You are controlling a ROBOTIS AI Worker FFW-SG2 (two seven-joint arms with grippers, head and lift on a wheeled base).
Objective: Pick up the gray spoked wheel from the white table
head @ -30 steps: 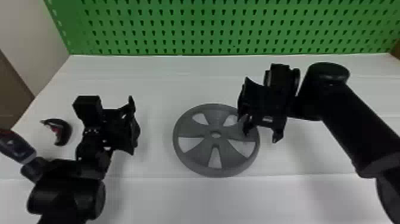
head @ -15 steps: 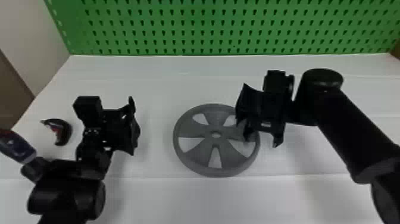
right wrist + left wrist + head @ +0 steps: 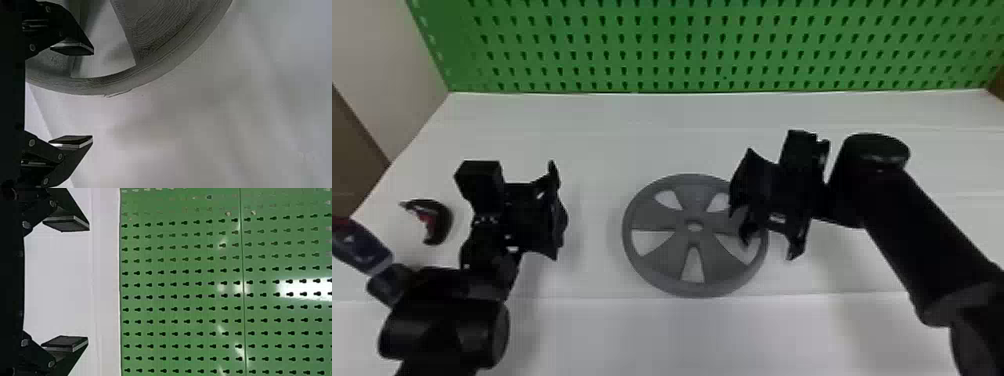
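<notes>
Shifted slightly down the head view: black two-finger right gripper (image 3: 770, 245), open, one finger over the gray spoked plastic wheel (image 3: 694, 200), the other beyond its rim. Wheel lies flat on the white table (image 3: 682, 335); black left gripper (image 3: 557, 210) sits open, well apart.

A green pegboard (image 3: 682, 46) runs across the back. Over on the left, there's a curved black-and-red object (image 3: 444, 220), a blue-and-red object (image 3: 363, 250) near it, and a pale wall (image 3: 387, 45).

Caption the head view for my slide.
Right gripper, open, hovers at the right side of the gray spoked wheel on the white table; left gripper waits.
</notes>
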